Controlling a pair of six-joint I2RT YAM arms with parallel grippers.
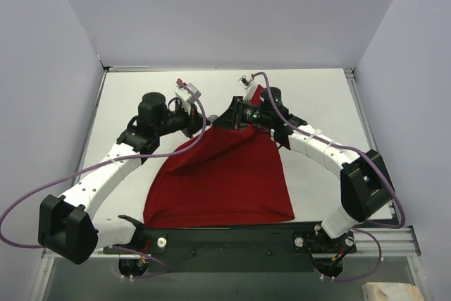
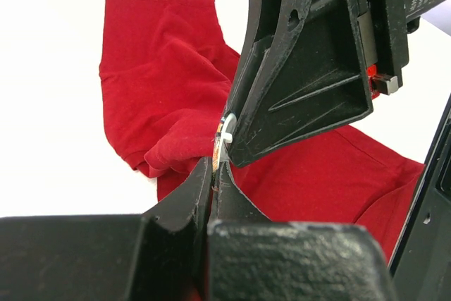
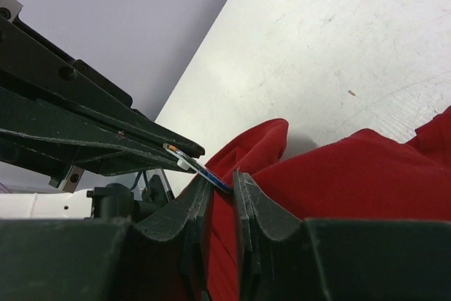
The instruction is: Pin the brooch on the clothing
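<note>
The clothing (image 1: 225,181) is a red T-shirt lying on the white table, with its far end lifted. My right gripper (image 1: 239,114) is shut on a raised fold of it; red cloth (image 3: 366,167) fills the narrow gap between the right jaws (image 3: 222,181). My left gripper (image 1: 203,116) meets it from the left and is shut on the brooch (image 3: 201,168), seen edge-on with blue and orange. The brooch's free edge reaches between the right fingertips, against the cloth. In the left wrist view the brooch (image 2: 223,139) sticks out of my shut jaws (image 2: 213,167), touching the right finger (image 2: 303,68), over the shirt (image 2: 155,68).
The white table (image 1: 317,96) is walled in by grey panels at the back and sides. Purple cables loop from both arms. The arm bases and a black rail (image 1: 225,234) lie along the near edge, just below the shirt's hem.
</note>
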